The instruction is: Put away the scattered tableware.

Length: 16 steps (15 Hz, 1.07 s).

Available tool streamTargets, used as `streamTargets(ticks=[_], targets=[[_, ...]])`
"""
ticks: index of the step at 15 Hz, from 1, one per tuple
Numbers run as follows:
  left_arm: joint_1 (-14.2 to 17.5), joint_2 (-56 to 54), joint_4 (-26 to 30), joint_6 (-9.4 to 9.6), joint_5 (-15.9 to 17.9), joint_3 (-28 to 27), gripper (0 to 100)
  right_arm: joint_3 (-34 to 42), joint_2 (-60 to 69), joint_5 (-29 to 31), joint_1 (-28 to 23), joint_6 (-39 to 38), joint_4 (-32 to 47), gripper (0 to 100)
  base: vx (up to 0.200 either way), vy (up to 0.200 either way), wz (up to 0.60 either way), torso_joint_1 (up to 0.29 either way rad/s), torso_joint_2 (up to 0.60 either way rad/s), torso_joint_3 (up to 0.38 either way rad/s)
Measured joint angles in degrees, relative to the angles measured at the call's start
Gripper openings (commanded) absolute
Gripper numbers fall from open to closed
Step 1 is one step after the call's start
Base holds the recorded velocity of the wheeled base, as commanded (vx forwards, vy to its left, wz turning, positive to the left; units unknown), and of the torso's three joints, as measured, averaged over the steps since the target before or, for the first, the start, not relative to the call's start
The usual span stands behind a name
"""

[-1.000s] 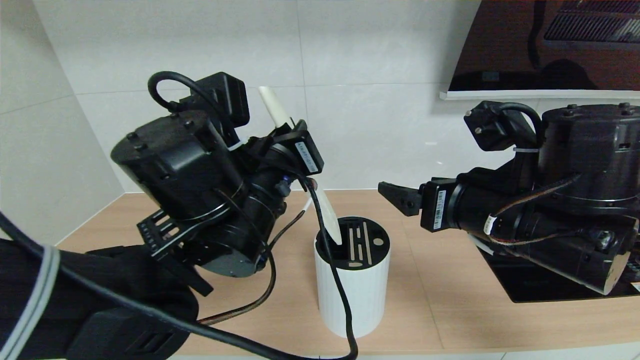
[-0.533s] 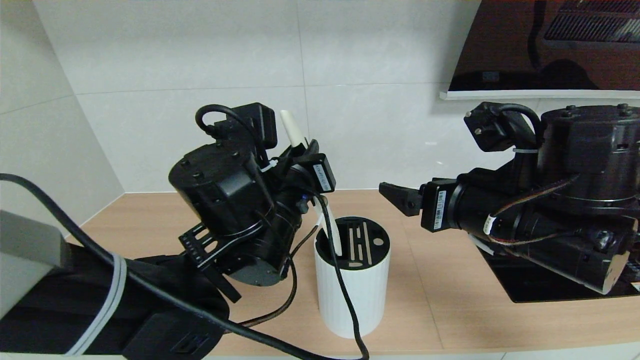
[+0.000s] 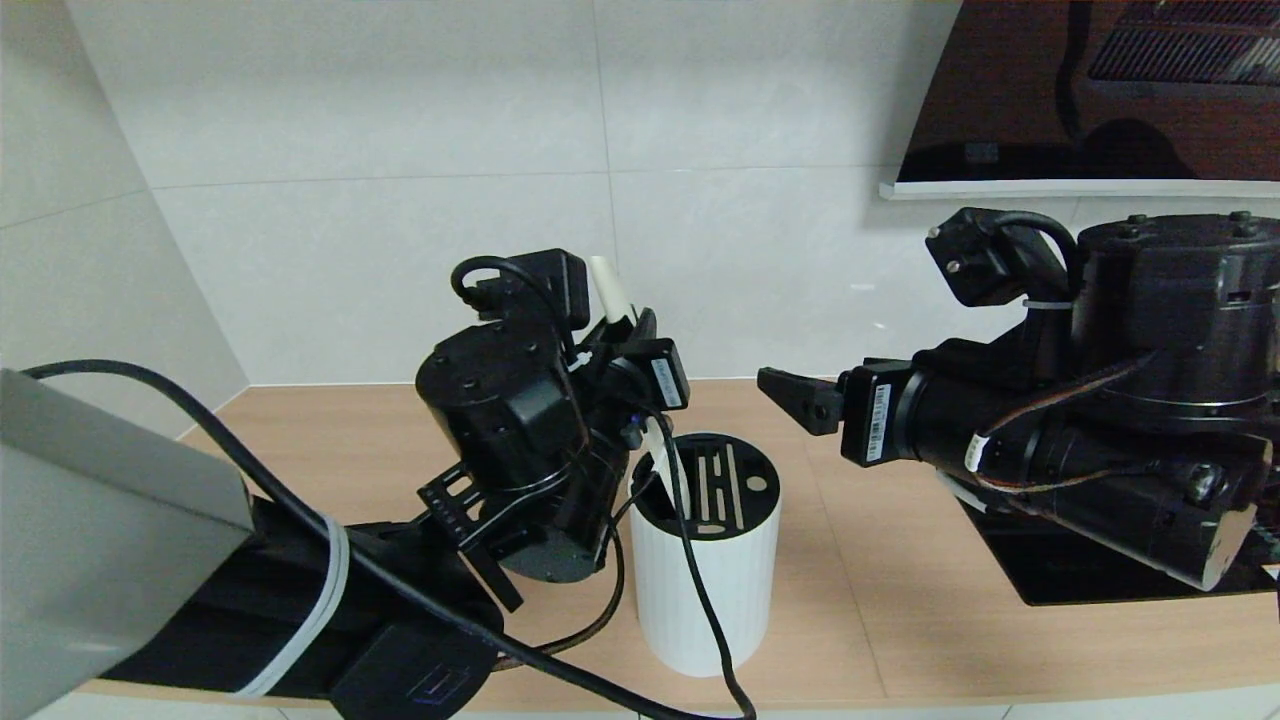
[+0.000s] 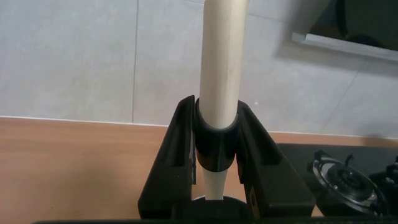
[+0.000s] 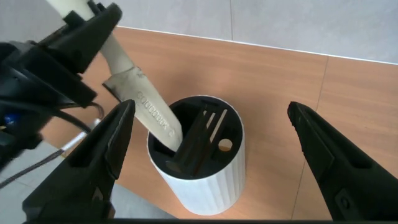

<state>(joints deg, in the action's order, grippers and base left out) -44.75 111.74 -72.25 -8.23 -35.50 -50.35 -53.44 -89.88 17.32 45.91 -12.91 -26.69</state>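
Note:
A knife with a cream handle (image 3: 607, 285) and white blade (image 5: 149, 106) is tilted, its tip inside a slot of the white cylindrical holder (image 3: 705, 580) with a black slotted top. My left gripper (image 3: 632, 352) is shut on the knife at the black collar below the handle (image 4: 221, 62), just above and left of the holder (image 5: 199, 180). My right gripper (image 5: 210, 118) stands open to the right of the holder and higher than its top, with nothing between its fingers (image 3: 795, 395).
The holder stands on a wooden countertop (image 3: 880, 560) near its front edge. A black hob (image 3: 1040, 575) lies at the right, under my right arm, and a dark range hood (image 3: 1100, 90) hangs above. Tiled walls close the back and left.
My left arm has moved right and down, bringing the knife's blade deeper into the holder's slot. The right arm has barely moved.

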Motion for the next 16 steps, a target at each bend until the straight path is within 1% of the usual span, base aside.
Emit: streamTargets(ticks=[3,8,10,11,16], targets=[[0.0,1.7,-0.5,-0.13,0.0,0.0,0,0.0,-0.1,0.0,0.0,0.0,0.0,100,0.0,0.0,0.0,0.0,0.0,0.0],[-0.6,5.2,-3.4,-0.66,0.0,0.1,0,0.0,-0.2,0.0,0.0,0.0,0.0,100,0.0,0.0,0.0,0.0,0.0,0.0],[-1.3,6.1,-3.7,-1.8,0.0,0.1,0,0.0,-0.2,0.0,0.0,0.0,0.0,100,0.0,0.0,0.0,0.0,0.0,0.0],[-1.6,6.6,-2.3,-2.0,0.0,0.4,0,0.0,-0.2,0.0,0.0,0.0,0.0,100,0.0,0.0,0.0,0.0,0.0,0.0],[-1.7,8.4,-3.0,-2.19,-0.4,0.7,0,0.1,-0.3,0.0,0.0,0.0,0.0,100,0.0,0.0,0.0,0.0,0.0,0.0]])
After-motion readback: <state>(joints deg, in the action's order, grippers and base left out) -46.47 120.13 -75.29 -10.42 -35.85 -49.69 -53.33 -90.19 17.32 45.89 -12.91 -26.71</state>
